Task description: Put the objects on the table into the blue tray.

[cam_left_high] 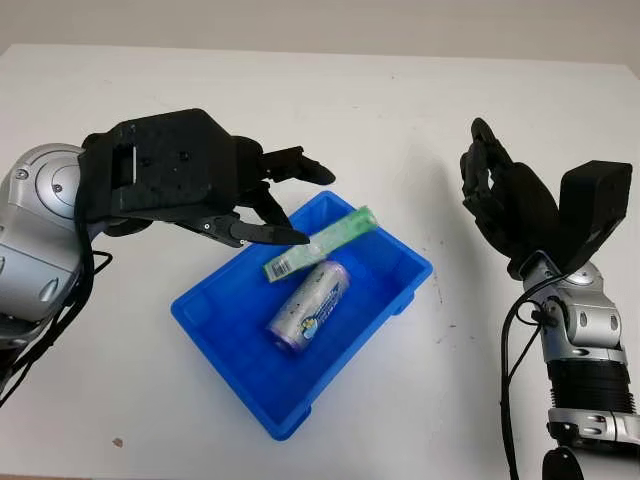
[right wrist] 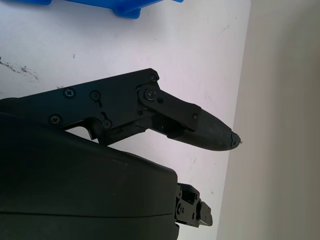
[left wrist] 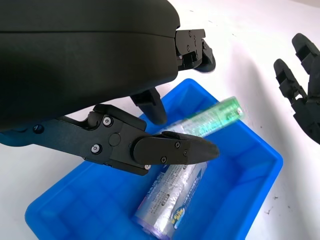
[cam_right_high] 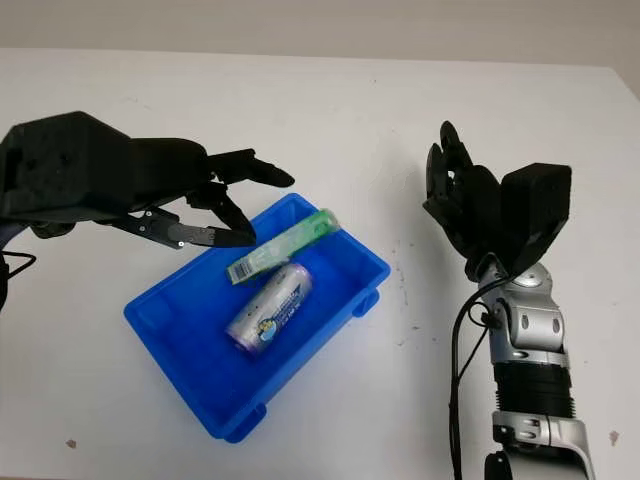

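A blue tray sits at the table's centre. Inside it lies a silver and purple can on its side. A green tube slants over the can's far end, its upper end at the tray's far rim. My left hand hovers open over the tray's rear left part, its fingertips just beside the tube and holding nothing. The left wrist view has the tube past a fingertip, with the can below. My right hand is raised open to the right of the tray.
The white table spreads around the tray on all sides. The right wrist view catches a corner of the tray and the table's edge. A small dark speck lies near the front left.
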